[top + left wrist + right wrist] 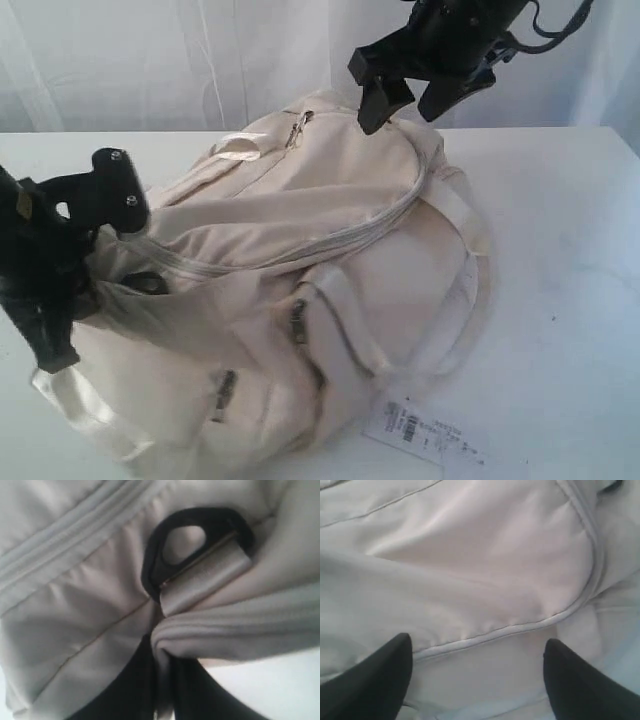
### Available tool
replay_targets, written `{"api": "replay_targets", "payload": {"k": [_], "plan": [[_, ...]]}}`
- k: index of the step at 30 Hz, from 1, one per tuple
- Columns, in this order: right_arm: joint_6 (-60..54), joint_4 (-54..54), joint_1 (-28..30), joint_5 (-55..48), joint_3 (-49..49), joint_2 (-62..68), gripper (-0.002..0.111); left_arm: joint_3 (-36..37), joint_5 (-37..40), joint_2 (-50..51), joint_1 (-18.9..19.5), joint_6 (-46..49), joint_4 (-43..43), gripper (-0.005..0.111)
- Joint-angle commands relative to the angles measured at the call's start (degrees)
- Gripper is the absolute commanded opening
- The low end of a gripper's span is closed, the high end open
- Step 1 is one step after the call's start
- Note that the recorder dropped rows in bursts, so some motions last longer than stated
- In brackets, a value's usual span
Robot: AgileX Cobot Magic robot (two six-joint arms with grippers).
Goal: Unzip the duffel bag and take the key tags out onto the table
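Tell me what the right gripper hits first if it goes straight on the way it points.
The right gripper would most likely meet the duffel bag first: its cream top panel by the curved zip seam. The gap between them is unclear.

A broad white counter (560,220) carries a large cream duffel bag (300,260) slumped across its middle, with one pale webbing strap (85,415) looped at the bag's near left end and a white printed paper tag (415,430) lying flat just beside the bag's near right edge.
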State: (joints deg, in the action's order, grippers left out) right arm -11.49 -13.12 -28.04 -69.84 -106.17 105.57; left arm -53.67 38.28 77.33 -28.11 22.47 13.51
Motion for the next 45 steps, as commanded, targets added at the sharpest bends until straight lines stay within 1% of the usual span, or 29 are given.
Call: {"api": "replay_targets", "payload": {"k": [1, 5, 7, 8, 10, 12, 15, 16, 17, 18, 20, 21, 24, 26, 29, 35, 38, 45], "plan": [[-0.02, 0.02, 0.4, 2.34, -0.45, -0.16, 0.068, 0.87, 7.36, -0.44, 0.62, -16.29, 19.85, 0.0], [-0.02, 0.63, 0.4, 6.96, -0.45, 2.55, 0.068, 0.87, 3.98, -2.32, 0.5, -16.97, 19.24, 0.0], [-0.02, 1.12, 0.4, 9.73, -0.45, 4.73, 0.068, 0.87, 2.23, -3.7, 0.5, -16.97, 15.89, 0.001], [0.23, 1.12, 0.4, 10.93, -0.45, 5.71, 0.068, 0.87, 1.46, -4.39, 0.5, -16.97, 14.01, 0.003], [1.47, 1.12, 0.4, 13.14, -0.45, 8.21, 0.068, 0.87, -0.12, -5.58, 0.5, -16.46, 10.43, 0.011], [1.47, 1.25, 0.4, 15.05, -0.45, 10.76, 0.068, 0.87, -0.81, -6.8, 0.5, -15.96, 7.24, 0.023], [2.13, 1.36, 0.4, 16.25, -0.45, 14.34, 0.068, 0.87, -0.81, -8.33, 0.5, -15.96, 5.96, 0.042], [2.49, 1.36, 0.4, 16.25, -0.45, 15.2, 0.068, 0.87, -0.81, -8.86, 0.5, -15.96, 5.96, 0.047], [2.75, 1.36, 0.4, 16.12, -0.45, 15.92, 0.066, 0.87, -0.81, -9.43, 0.5, -15.96, 5.96, 0.052], [2.75, 1.36, 0.4, 15.5, -0.45, 16.85, 0.061, 0.87, -0.81, -9.93, 0.5, -15.96, 5.96, 0.056], [2.75, 1.36, 0.4, 13.55, -0.45, 17.65, 0.045, 0.87, -0.95, -10.78, 0.5, -16.04, 5.96, 0.059], [2.75, 1.36, 0.4, 11.62, -0.45, 17.83, 0.031, 0.87, -1.08, -11.26, 0.5, -16.04, 5.96, 0.059], [2.75, 1.46, 0.4, 4.47, -0.45, 17.83, 0.001, 0.87, -1.22, -12.39, 0.5, -16.04, 5.96, 0.059], [2.39, 2.48, 0.4, -0.12, -0.45, 17.83, 0.0, 0.87, -1.22, -13.27, 0.5, -16.04, 5.84, 0.059], [2.8, 5.09, 0.4, -0.12, -0.31, 17.83, 0.0, 0.87, -1.45, -14.24, 0.5, -16.17, 4.67, 0.059], [4.96, 4.6, 0.4, -0.12, 1.96, 14.17, 0.0, 0.87, -2.64, -16.04, 0.5, -16.17, 2.28, 0.059], [6.0, 6.01, 0.48, -0.12, 3.1, 11.46, 0.0, 0.87, -2.53, -16.7, 0.5, -16.17, 2.17, 0.059], [6.34, 6.55, 0.54, -0.12, 8.76, 5.76, 0.0, 0.87, -2.28, -16.69, 0.5, -16.06, 1.49, 0.059]]}}
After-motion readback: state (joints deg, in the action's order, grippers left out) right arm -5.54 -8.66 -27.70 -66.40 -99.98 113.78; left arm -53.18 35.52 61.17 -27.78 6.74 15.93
